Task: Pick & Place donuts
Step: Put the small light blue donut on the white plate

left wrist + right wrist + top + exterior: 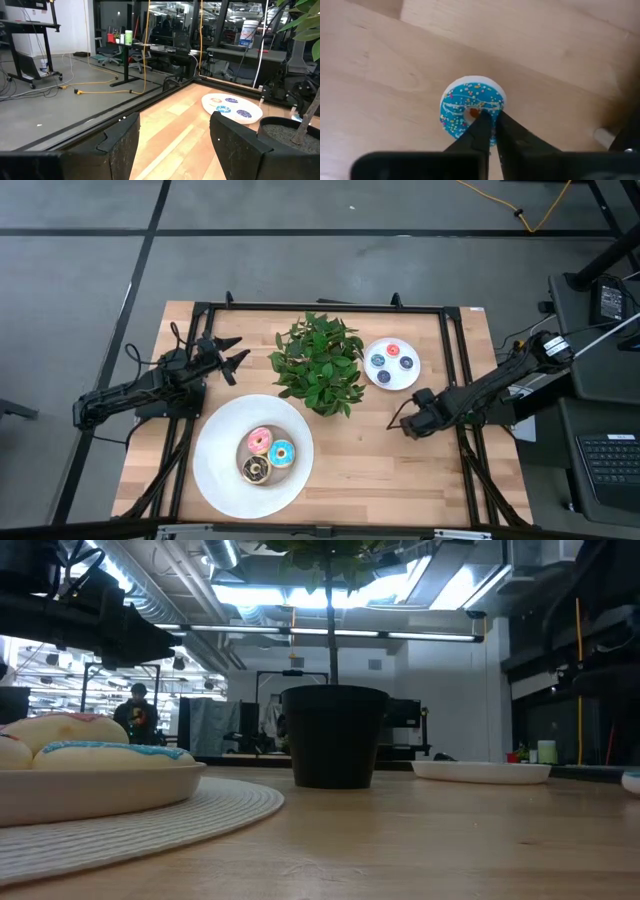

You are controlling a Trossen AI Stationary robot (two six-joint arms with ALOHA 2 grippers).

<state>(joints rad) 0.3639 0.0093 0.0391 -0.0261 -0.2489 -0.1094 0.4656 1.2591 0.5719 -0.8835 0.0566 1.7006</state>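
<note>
Right gripper [490, 131] jaws closed on a tiny blue donut [470, 111] lying on the tabletop [380, 65]; left gripper [175, 145] jaws wide, holding nothing.

potted plant [319, 364] (table centre) | large plate [215, 470] | small plate [379, 380]

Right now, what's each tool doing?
Left tool: open, empty, raised over the table's left side.
Right tool: shut on a small blue donut on the table.

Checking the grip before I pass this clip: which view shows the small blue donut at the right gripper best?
The right wrist view: the blue donut fills mid-frame on bare wood, the right gripper shut on its rim. In the high view the gripper hides it. The low and left wrist views miss it.
</note>
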